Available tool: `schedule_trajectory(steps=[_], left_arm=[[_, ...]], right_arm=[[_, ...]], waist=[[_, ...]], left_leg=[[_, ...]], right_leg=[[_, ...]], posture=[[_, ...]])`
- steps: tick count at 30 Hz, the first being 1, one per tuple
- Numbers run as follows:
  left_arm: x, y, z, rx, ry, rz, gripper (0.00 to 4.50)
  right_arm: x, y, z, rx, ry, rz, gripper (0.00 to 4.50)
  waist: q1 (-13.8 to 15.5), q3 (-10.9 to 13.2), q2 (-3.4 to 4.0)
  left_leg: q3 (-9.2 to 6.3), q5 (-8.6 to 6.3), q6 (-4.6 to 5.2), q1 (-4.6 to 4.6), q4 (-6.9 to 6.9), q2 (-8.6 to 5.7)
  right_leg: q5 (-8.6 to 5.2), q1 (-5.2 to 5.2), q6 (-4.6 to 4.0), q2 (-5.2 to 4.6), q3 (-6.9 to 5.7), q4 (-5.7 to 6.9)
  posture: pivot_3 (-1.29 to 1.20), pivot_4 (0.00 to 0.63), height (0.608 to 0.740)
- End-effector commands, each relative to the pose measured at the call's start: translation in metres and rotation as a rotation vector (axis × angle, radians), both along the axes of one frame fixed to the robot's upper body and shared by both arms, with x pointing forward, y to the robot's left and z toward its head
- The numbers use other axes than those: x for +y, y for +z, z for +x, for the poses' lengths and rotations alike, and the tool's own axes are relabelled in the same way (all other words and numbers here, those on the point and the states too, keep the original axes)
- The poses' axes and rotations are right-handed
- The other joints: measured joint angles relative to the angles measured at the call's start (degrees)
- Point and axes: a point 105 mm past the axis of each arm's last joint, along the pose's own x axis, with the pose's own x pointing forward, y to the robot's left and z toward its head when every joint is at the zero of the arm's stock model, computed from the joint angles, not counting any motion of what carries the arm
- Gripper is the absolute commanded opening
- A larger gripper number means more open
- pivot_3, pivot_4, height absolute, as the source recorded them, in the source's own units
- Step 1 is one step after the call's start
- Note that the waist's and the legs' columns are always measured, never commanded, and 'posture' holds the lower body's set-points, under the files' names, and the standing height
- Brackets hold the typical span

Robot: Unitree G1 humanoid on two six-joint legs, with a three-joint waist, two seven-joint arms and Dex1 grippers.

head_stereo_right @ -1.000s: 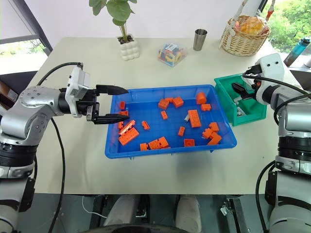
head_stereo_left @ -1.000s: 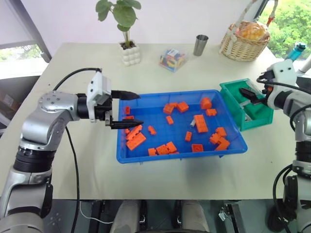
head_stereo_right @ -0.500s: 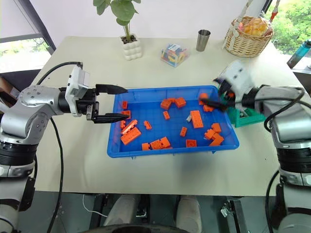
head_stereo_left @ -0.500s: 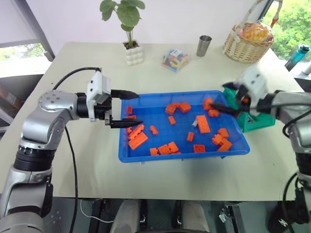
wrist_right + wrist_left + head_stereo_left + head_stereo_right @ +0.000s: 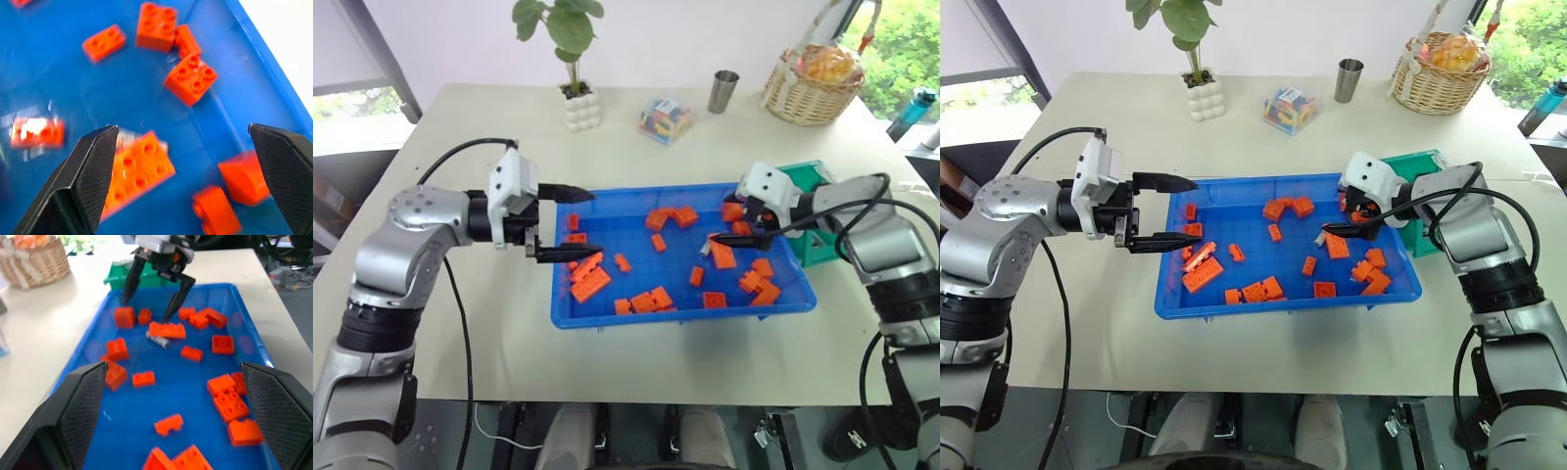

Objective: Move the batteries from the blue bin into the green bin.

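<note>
- Right gripper [image 5: 1344, 217] hangs over the blue bin [image 5: 1234, 308], fingers spread wide with nothing between them, aimed at a spot around 2 o'clock from the bin's middle.
- Left gripper [image 5: 1171, 211] is at the bin's 9 o'clock wall, fingers likewise apart and empty.
- One of the batteries [image 5: 158, 340] lies on the bin floor touching the long orange brick [image 5: 167, 330], just below the right gripper's fingertips; I cannot make out any others among the bricks.
- Green bin [image 5: 1418, 168] stands just beside the blue bin at about 3 o'clock, partly behind the right arm.
- Risk: with the battery pressed against the long brick, the closing fingers may catch the brick instead, or pinch both.
- Risk: a thin round cylinder on smooth plastic could roll or skid away if one fingertip touches it first.
- Risk: the loose bricks near the right gripper [image 5: 190, 79] may get shoved around on the way down.
- No brand, label or readable writing can be made out anywhere.
</note>
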Motion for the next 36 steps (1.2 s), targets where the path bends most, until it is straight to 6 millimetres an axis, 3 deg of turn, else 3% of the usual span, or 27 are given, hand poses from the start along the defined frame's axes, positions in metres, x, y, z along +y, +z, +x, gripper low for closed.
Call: schedule_trajectory(steps=[1, 6, 10, 17, 25, 28, 33, 36], left_arm=[[0.004, 0.015, -0.006, -0.058, 0.015, -0.018, 4.5], [0.005, 0.014, -0.005, -0.051, 0.025, -0.023, 4.5], [0.001, 0.015, -0.002, -0.051, 0.009, -0.03, 4.5], [-0.008, 0.019, 0.004, -0.061, -0.033, -0.034, 4.5], [-0.008, 0.021, 0.007, -0.077, -0.038, -0.033, 4.5], [-0.007, 0.02, 0.008, -0.081, -0.034, -0.032, 4.5], [-0.006, 0.02, 0.008, -0.085, -0.027, -0.032, 4.5], [-0.006, 0.02, 0.008, -0.087, -0.022, -0.032, 4.5]], right_arm=[[-0.01, 0.021, -0.006, -0.066, -0.194, 0.096, 4.38], [-0.016, 0.01, -0.023, -0.075, -0.477, 0.192, 4.38], [-0.003, -0.005, -0.036, 0.003, -0.539, 0.247, 4.38], [0.004, -0.027, -0.038, 0.043, -0.632, 0.282, 4.38], [-0.004, -0.043, -0.038, 0.058, -0.671, 0.262, 4.38], [0.004, -0.044, -0.037, 0.073, -0.638, 0.292, 3.59], [0.007, -0.042, -0.035, 0.065, -0.622, 0.298, 1.15], [0.007, -0.026, -0.026, -0.021, -0.597, 0.294, 1.09]], waist=[[0.2, 0.0, 0.0], [0.6, 0.0, 0.0], [0.6, 0.0, 0.0], [0.6, 0.0, 0.0], [0.3, 0.0, 0.0], [0.3, 0.0, 0.0], [0.4, 0.0, 0.0], [0.3, 0.0, 0.0]], left_leg=[[0.01, 0.0, 0.0, 0.0, 0.01, -0.01], [0.03, 0.01, -0.03, 0.13, -0.01, 0.01], [0.06, 0.01, -0.03, 0.15, -0.02, 0.0], [0.12, 0.02, -0.04, 0.22, -0.08, -0.03], [0.16, 0.02, -0.04, 0.29, -0.16, -0.02], [0.17, 0.03, -0.04, 0.29, -0.15, -0.02], [0.16, 0.03, -0.04, 0.29, -0.16, -0.02], [0.16, 0.03, -0.04, 0.29, -0.15, -0.02]], right_leg=[[0.0, 0.02, 0.0, 0.0, 0.0, -0.03], [0.01, 0.17, 0.01, 0.0, -0.01, -0.09], [0.01, 0.17, 0.02, 0.04, -0.01, -0.09], [0.01, 0.19, 0.02, 0.07, 0.03, -0.07], [0.0, 0.18, 0.03, 0.08, 0.05, -0.05], [0.0, 0.18, 0.02, 0.08, 0.06, -0.05], [0.0, 0.18, 0.02, 0.08, 0.07, -0.04], [0.0, 0.18, 0.03, 0.08, 0.07, -0.05]], posture=[[0.0, 0.15, 0.665], [0.0, 0.15, 0.665], [0.0, 0.15, 0.665], [0.0, 0.15, 0.665], [0.0, 0.15, 0.665], [0.0, 0.15, 0.665], [0.0, 0.15, 0.665], [0.0, 0.15, 0.665]])
